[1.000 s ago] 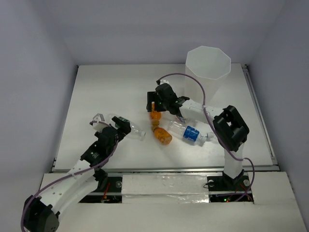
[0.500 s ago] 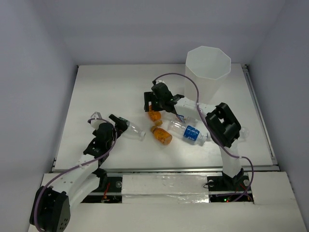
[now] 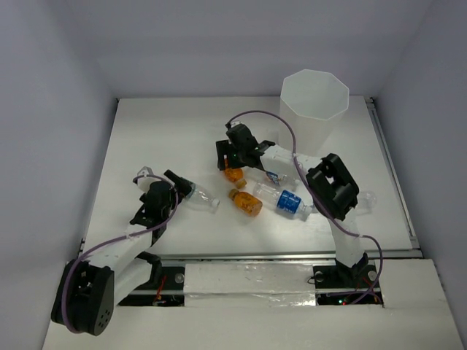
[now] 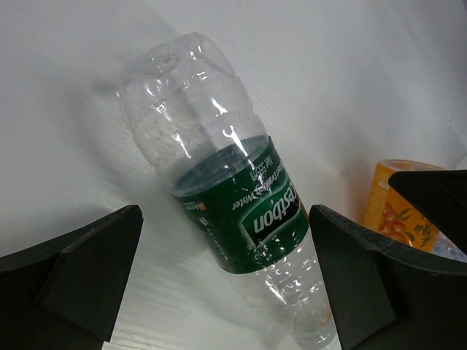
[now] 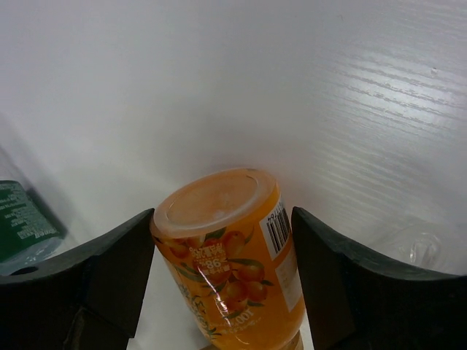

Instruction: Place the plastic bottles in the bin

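Green-label bottle (image 4: 241, 219) neck cut off by frame bottom; orange bottle (image 5: 233, 255) lower end likewise cut off.

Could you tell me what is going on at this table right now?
Two arms are clearing plastic bottles into the bin. The left hand is open around a clear green-labelled bottle lying on the table. The right hand is closed on an orange bottle. A second orange bottle and a blue-labelled bottle lie nearby. Nothing is lifted yet.
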Controlling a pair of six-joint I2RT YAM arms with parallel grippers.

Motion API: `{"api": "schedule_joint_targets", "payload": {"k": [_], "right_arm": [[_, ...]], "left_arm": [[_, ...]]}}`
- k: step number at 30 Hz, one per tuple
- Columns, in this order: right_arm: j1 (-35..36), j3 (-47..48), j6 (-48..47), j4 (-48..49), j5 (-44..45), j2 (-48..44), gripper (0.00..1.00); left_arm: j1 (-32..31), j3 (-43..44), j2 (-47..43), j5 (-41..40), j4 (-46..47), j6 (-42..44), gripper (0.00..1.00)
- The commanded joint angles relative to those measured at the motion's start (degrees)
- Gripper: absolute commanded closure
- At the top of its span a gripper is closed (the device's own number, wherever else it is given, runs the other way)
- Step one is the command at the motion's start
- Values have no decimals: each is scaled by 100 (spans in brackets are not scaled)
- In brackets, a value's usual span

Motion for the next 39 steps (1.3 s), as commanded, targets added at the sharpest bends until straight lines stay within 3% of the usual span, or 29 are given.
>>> {"api": "schedule_joint_targets", "payload": {"k": [1, 7, 18, 21, 26, 32, 39], "right_arm": [[30, 319, -202, 180, 174, -75, 34], [30, 215, -404, 540, 421, -356, 36], [30, 434, -870, 1191, 359, -2008, 39], [-40, 539, -1229, 1253, 718, -2500, 39], [-707, 1101, -1388, 857, 878, -2896, 40], [-1901, 1418, -1204, 1103, 1036, -3196, 41], [-2703, 1024, -984, 1234, 1405, -3003, 41]], "left_arm": [[45, 101, 131, 53, 425, 114, 1], [98, 180, 412, 9, 548, 140, 1], [150, 276, 852, -132, 768, 140, 1], [150, 373, 922, -185, 794, 166, 1], [150, 408, 896, -325, 829, 167, 5], [150, 470, 983, -448, 944, 158, 10], [150, 584, 1414, -431, 1023, 149, 1]]}}
